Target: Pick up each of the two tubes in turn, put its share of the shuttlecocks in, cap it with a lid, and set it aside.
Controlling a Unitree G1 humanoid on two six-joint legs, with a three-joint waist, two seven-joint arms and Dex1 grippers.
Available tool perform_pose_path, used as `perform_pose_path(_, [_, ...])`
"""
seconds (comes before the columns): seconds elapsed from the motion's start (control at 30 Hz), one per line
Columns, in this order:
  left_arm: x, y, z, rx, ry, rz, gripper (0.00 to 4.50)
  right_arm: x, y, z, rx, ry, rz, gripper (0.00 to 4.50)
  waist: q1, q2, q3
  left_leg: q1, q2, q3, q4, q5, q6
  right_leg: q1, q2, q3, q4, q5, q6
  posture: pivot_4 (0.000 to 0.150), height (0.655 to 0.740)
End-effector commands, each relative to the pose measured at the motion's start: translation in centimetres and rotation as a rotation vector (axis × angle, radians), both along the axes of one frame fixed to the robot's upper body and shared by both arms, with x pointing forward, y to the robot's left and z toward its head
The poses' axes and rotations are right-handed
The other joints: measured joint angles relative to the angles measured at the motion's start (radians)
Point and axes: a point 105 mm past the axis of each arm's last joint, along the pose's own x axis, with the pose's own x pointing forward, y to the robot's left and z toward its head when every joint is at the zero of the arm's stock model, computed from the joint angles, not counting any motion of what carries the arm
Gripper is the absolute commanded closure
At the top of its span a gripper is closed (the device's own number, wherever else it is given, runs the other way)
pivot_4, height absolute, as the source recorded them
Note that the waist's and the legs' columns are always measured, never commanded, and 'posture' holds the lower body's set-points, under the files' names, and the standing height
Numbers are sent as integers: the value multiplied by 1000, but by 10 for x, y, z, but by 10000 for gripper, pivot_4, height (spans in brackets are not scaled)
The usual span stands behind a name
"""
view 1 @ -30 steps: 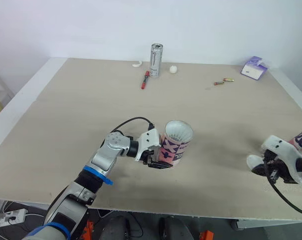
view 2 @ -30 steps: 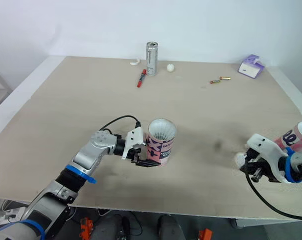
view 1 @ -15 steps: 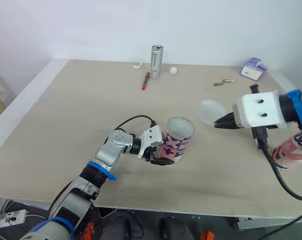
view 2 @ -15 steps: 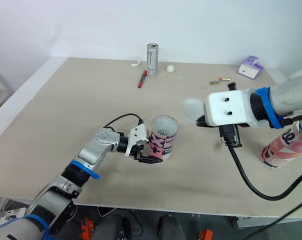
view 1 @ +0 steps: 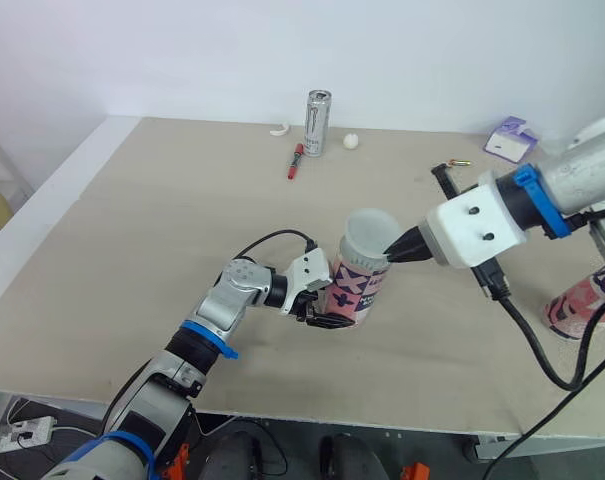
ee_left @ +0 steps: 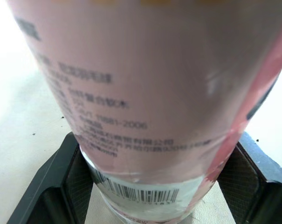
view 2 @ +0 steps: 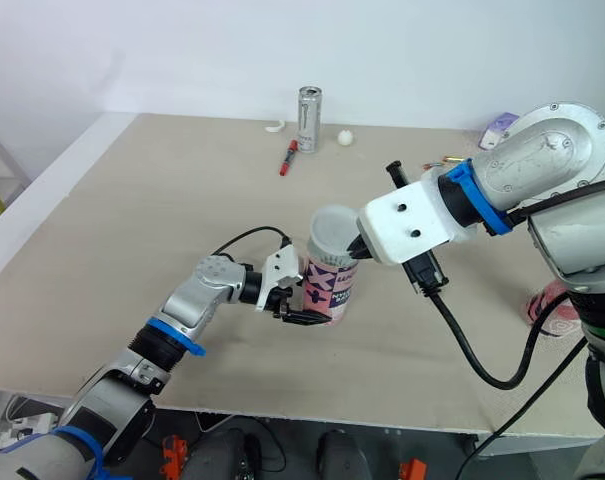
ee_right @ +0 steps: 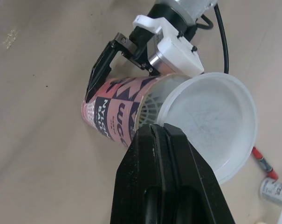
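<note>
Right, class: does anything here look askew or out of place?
Yes: the lid, pinched by the right gripper, sits off-centre over the tube held by the left gripper, not seated on its mouth.

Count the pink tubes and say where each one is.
2. The centre tube is clamped in the left gripper; the second tube sits near the right edge of the table, partly behind the right arm.

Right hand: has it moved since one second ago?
Yes. The right hand has swung from the table's near right edge inward, toward the can's side, and now holds the lid over the tube's mouth.
</note>
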Motion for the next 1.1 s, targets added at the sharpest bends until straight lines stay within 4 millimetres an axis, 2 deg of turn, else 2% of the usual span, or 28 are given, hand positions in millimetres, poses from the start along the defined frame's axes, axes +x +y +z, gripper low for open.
perform_pose_path(0.03, [2,7,-23,78,59,59,11486,-3,-1,3,-50,-5,35,44380,0,0,0,0,0,0,0,0,0,0,0,-1,0,0,0,1500,7400])
perform_pose_path(1.0, [-3,10,-28,81,78,69,11486,0,-4,-10,-71,69,27,44380,0,0,0,0,1,-2,0,0,0,-1,-10,-17,0,-2,3,1500,7400])
perform_pose_path(1.07, [-3,10,-28,82,79,69,11486,0,-4,-9,-67,69,25,38383,0,0,0,0,1,-2,0,0,0,-1,-12,-20,-1,-2,3,1500,7400])
perform_pose_path(1.1, [-4,10,-28,82,79,69,11486,1,-3,-9,-62,64,27,36834,0,0,0,0,1,-2,0,0,0,-2,-12,-21,-1,-2,3,1500,7400])
